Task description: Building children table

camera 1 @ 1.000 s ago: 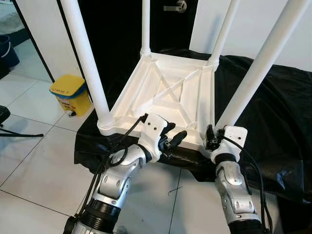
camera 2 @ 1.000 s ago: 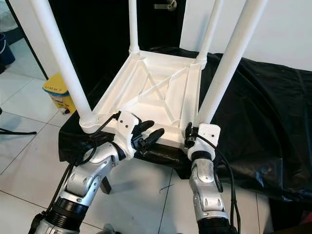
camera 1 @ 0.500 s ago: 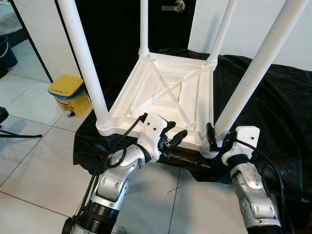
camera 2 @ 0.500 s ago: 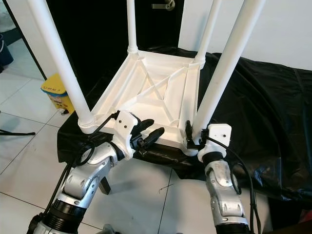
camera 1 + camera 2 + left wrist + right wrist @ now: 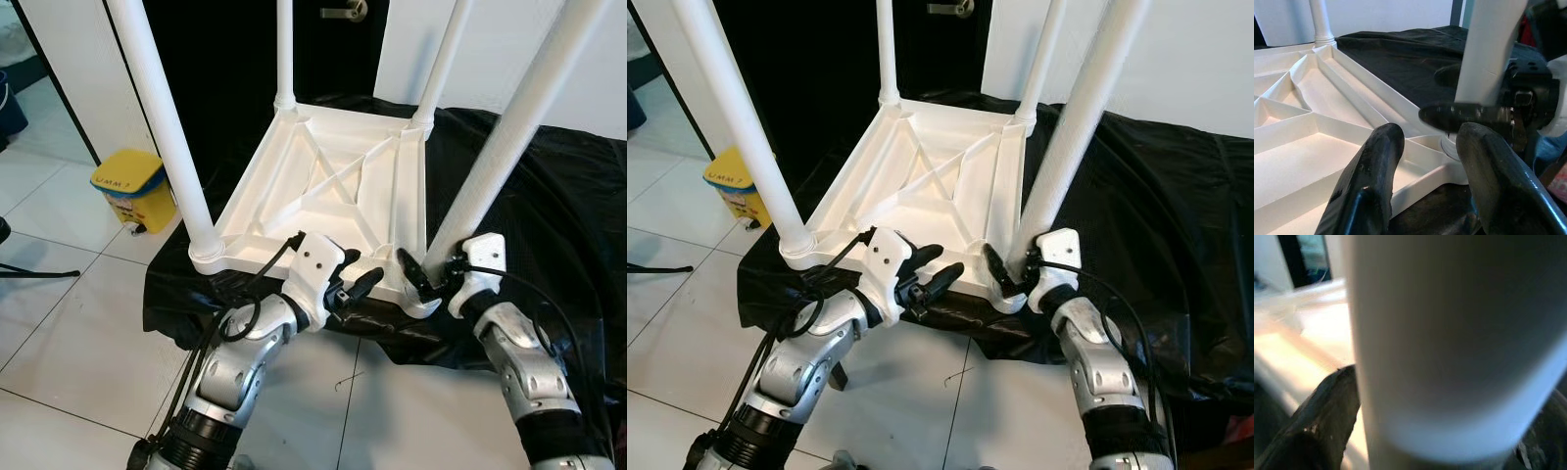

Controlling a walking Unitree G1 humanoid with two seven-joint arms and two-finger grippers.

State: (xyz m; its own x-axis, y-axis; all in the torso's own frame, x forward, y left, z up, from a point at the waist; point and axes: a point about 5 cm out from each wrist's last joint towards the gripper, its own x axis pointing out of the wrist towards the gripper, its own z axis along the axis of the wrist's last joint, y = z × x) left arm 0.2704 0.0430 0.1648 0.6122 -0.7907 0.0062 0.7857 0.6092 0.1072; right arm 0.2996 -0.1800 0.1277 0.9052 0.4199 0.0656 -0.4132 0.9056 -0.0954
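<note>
On the floor at the far left stands a small yellow plastic bin [image 5: 135, 186], well apart from the work. Next to it, on a surface covered with a black plastic sheet [image 5: 549, 196], lies the white plastic children table [image 5: 333, 196], turned upside down, so that its ribbed underside faces up and its four white round legs point upward. The near left leg [image 5: 167, 137] sits in its corner socket, and no end effector touches it.

The left end effector [image 5: 355, 280] is at the near edge of the upside-down tabletop, about in the middle of this edge. Its two black fingers [image 5: 1371, 181] are apart and hold nothing; in the left wrist view they point over the rim toward the near right corner.

Further right, the right end effector [image 5: 1004, 271] is at the base of the near right leg [image 5: 509, 127], just above the corner socket. In the right wrist view the leg stands between the two black fingers [image 5: 1317, 426], which are open around it, so I judge that it is not clamped on this leg.

The step in hand seems to be fixing this last leg in its socket. To do it well, the right end effector should keep the leg upright and in line with the socket, and turn or press it without side force. The left one could press down on the rim, because the sheet may let the table slide.
</note>
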